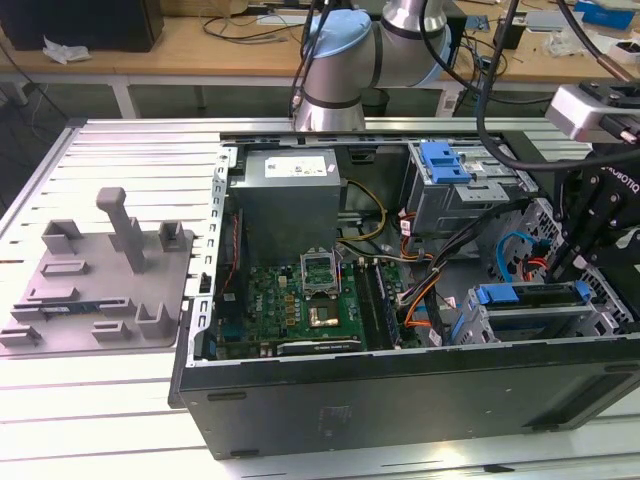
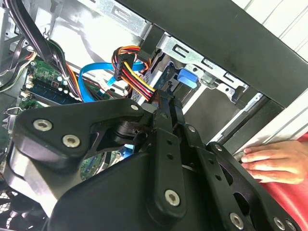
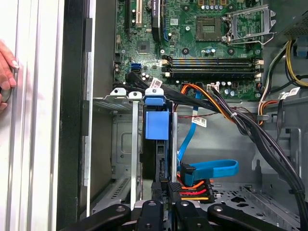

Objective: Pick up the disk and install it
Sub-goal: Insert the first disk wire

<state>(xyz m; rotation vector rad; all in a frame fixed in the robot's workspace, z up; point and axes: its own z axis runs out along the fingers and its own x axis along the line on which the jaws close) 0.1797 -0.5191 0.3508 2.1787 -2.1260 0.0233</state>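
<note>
Arm [image 1: 345,60] reaches over the open computer case [image 1: 400,390], gripper [image 3: 166,190] down at the drive cage [image 1: 530,310] on the exterior view's right, fingers nearly shut beside the disk [image 3: 157,144] standing edge-up in its slot. Cables [image 3: 197,185] crowd alongside. A person's hand [image 2: 272,163] rests just outside the case.

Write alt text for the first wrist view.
The gripper reaches into an open computer case, at a grey metal drive cage where the blue-framed disk stands on edge. The green motherboard lies beyond, and a person's hand rests outside the case.
</note>
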